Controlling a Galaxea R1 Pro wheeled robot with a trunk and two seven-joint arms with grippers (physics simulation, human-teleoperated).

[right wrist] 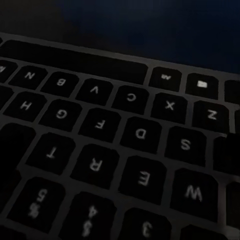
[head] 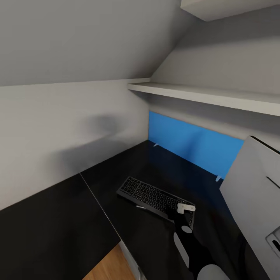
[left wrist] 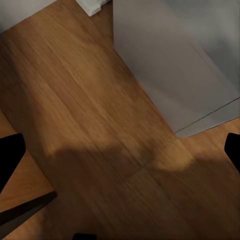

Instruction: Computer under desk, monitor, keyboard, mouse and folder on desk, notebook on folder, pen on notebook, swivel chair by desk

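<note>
The right gripper (head: pixel 186 208) is resting over the keyboard (head: pixel 153 196) (keys reading R, E, W, F, D, S) on the black tabletop (head: pixel 46 225), finger spread impossible to tell.

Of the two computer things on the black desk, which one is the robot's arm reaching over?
The keyboard, the flat dark one with black keys lying on the desk. The right gripper sits over its near end, while the monitor, grey-backed and upright, stands apart to the right.

The surface (head: pixel 50 229) has a glossy black top, its back panel (head: pixel 194 144) a smooth matt blue. The keyboard (head: pixel 155 196) looks like matt dark plastic with black keys. The floor (left wrist: pixel 90 130) is smooth brown wood planking with visible grain. The monitor (head: pixel 252 182) back is plain light-grey plastic.
</note>
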